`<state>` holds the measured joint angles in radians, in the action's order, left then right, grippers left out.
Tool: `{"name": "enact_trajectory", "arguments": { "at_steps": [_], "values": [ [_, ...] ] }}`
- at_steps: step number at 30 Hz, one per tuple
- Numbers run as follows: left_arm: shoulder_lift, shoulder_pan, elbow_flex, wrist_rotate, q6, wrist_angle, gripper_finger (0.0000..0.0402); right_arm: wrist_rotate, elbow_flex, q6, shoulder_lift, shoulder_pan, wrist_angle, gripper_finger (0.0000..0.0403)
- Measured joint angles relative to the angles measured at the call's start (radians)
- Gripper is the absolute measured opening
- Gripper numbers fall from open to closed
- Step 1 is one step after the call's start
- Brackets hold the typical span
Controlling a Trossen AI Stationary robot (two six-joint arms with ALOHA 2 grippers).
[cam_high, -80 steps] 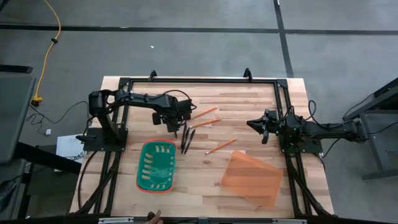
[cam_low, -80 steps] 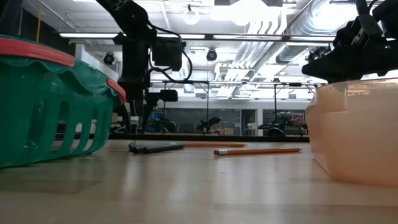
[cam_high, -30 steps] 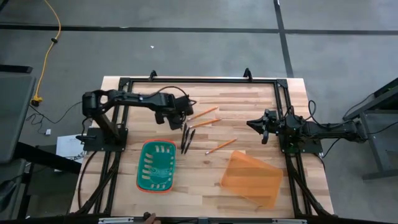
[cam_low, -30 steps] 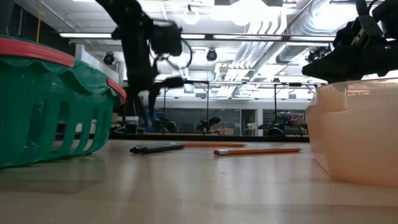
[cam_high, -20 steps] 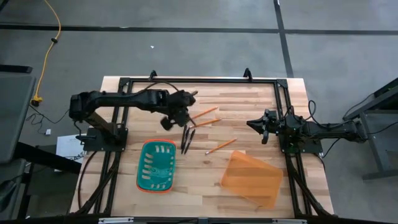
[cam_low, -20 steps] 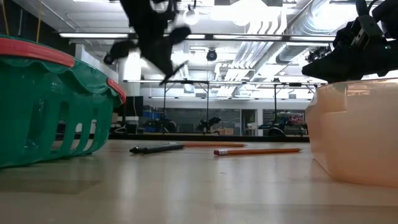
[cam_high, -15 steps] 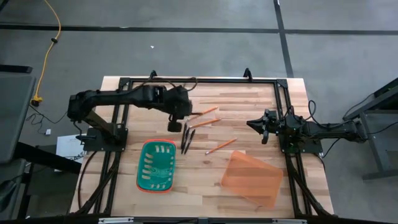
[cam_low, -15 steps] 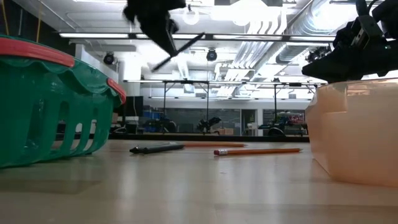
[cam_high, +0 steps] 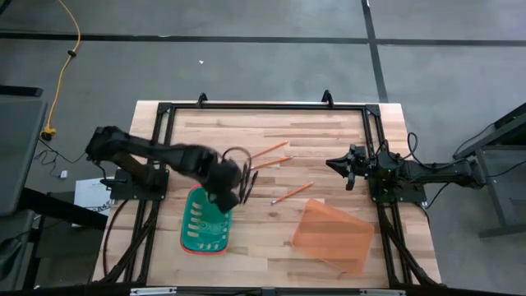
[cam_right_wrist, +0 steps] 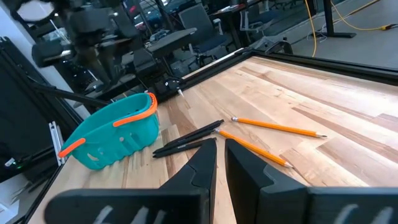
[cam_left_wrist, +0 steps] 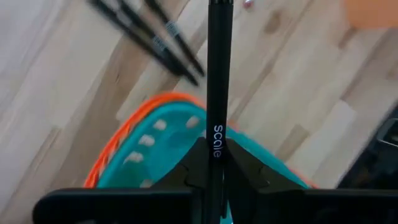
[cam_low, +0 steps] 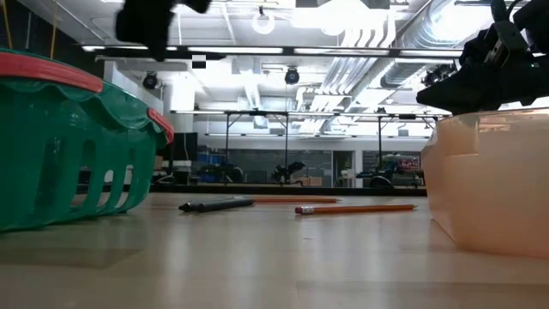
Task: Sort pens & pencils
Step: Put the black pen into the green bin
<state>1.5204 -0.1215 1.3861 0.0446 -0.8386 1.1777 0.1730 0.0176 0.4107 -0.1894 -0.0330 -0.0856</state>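
Pen (cam_left_wrist: 219, 93) clamped in left claw (cam_left_wrist: 214, 163) above green basket (cam_left_wrist: 155, 143).

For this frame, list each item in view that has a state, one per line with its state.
left gripper: shut on a pen, above the green basket
held pen: clamped between the fingers, off the table
three pens: lying side by side on the table
three pencils: lying loose on the table
green basket: upright, no pen seen inside
orange bin: on the table, looks empty
right gripper: waiting at the right side, fingers slightly apart
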Motion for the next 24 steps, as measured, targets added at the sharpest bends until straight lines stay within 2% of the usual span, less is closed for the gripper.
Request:
{"name": "enact_trajectory", "arguments": {
  "at_steps": [7, 11, 15, 19, 24],
  "values": [
    [0.000, -0.230, 0.000, 0.171, -0.364, 0.145, 0.0018, 0.000, 0.000, 0.000, 0.000, 0.000, 0.000, 0.0025],
    [-0.001, -0.334, -0.020, 0.225, -0.611, 0.141, 0.0020, 0.000, 0.000, 0.000, 0.000, 0.000, 0.000, 0.0025],
    [-0.001, -0.403, -0.105, 0.233, -0.815, 0.084, 0.0027, 0.000, 0.000, 0.000, 0.000, 0.000, 0.000, 0.0025],
    [0.000, -0.423, -0.209, 0.233, -0.920, -0.049, 0.0029, 0.000, 0.000, 0.000, 0.000, 0.000, 0.000, 0.0025],
    [0.000, -0.400, -0.281, 0.213, -0.947, -0.137, 0.0029, 0.000, 0.000, 0.000, 0.000, 0.000, 0.000, 0.0025]
  ]
}}
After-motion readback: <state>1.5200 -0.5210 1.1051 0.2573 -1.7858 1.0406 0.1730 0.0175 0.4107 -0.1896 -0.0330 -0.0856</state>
